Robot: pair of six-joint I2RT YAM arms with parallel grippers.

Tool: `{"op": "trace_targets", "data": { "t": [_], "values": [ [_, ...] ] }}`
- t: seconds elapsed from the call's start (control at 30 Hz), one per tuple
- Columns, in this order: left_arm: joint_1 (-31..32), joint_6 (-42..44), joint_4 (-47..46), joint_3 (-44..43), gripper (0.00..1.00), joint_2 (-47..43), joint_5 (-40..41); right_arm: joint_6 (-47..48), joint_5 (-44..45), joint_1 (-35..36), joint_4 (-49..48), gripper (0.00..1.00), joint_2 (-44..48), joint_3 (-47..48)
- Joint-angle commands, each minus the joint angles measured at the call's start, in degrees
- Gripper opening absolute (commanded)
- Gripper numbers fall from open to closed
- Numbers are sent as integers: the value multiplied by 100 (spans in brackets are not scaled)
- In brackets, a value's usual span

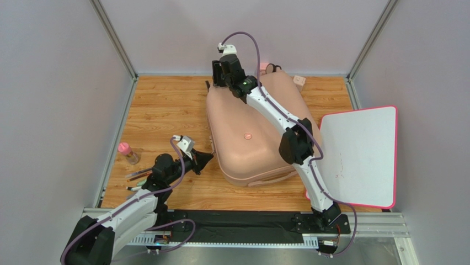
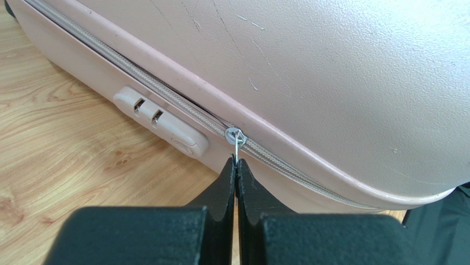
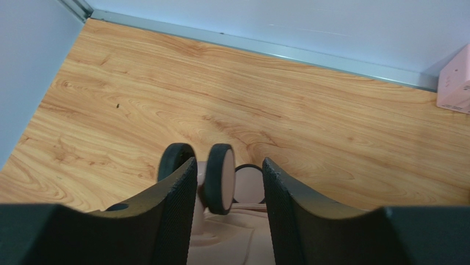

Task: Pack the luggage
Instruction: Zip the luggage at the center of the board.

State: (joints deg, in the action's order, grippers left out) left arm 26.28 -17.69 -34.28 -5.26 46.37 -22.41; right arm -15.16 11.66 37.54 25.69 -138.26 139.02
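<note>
The pale pink luggage (image 1: pixel 254 132) lies closed on the wooden table, shell up, with a small round emblem on top. My left gripper (image 1: pixel 208 158) is at its near left side, shut on the metal zipper pull (image 2: pixel 236 144) just right of the lock (image 2: pixel 163 120). The zipper is closed to the right of the pull, and a dark gap shows to its left. My right gripper (image 1: pixel 219 74) reaches over the luggage to its far left corner. There it stands open with a caster wheel (image 3: pixel 220 176) between its fingers, close to the left finger and apart from the right one.
A flat white board with a pink rim (image 1: pixel 361 154) lies right of the luggage. A pink-capped bottle (image 1: pixel 128 152) and some pens (image 1: pixel 138 178) sit at the left edge, beside my left arm. A small pink box (image 3: pixel 455 83) stands by the back wall.
</note>
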Motion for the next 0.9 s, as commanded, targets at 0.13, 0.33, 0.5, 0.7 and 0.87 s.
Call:
{"op": "trace_targets", "data": {
  "t": [0.13,0.33,0.5,0.7,0.87],
  "values": [
    [61,-94,-281,69,0,-330,-184,-233,-32,491,806,51,-342,213],
    [61,-94,-281,60,0,-322,-193,-233,195,552,727,54,-606,468],
    [61,-50,-281,60,0,-295,-219,-190,328,623,753,55,-685,337],
    [131,-32,-281,165,0,-453,-97,-189,451,790,702,52,-108,-540],
    [131,2,-281,95,0,-261,-70,-304,380,1035,-38,52,1027,-2158]
  ]
}}
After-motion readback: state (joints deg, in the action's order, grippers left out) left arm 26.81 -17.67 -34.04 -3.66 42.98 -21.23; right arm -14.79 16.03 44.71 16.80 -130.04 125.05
